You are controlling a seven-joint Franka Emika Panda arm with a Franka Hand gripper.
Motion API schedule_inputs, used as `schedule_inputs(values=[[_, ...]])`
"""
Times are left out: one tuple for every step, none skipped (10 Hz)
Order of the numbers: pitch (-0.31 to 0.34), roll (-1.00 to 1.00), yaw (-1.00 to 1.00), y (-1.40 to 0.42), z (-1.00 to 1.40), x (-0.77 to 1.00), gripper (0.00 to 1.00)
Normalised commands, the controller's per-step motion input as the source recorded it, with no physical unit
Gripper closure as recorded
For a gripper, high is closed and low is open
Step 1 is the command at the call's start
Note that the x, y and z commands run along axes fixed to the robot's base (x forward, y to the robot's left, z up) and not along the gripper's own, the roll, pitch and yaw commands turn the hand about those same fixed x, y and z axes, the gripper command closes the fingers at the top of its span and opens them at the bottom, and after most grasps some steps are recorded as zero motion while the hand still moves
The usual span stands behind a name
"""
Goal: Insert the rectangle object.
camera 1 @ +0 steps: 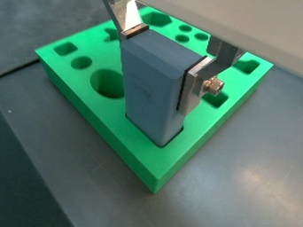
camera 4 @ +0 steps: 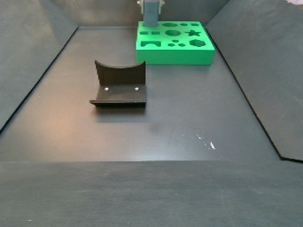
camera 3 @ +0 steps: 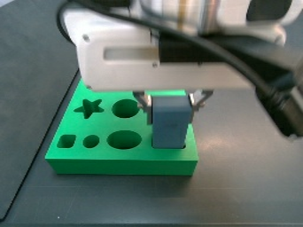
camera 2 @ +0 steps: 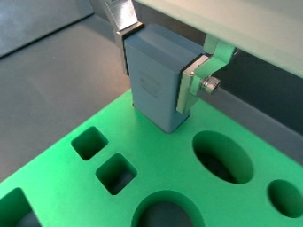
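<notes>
One gripper (camera 1: 166, 55) clamps one blue-grey rectangle object (camera 1: 155, 89) upright between two silver fingers (camera 1: 197, 82), its lower end touching one green board (camera 1: 178, 160) at the floor's far end. One dark fixture (camera 4: 119, 85) stands well apart, nearer.

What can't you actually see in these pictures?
- Hole under the rectangle object: the block itself hides it in both wrist views.
- Gripper: its jaws, shut on the block, lie partly behind the robot's white body in a side view.
</notes>
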Motion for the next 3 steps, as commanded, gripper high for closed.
schedule_inputs(values=[[0.0, -0.05, -0.03, 0.0, -0.26, 0.3, 1.0], [-0.007, -0.04, 0.0, 0.0, -0.23, 0.16, 1.0], [0.081, -0.02, -0.05, 0.0, 0.0, 0.15, 1.0]])
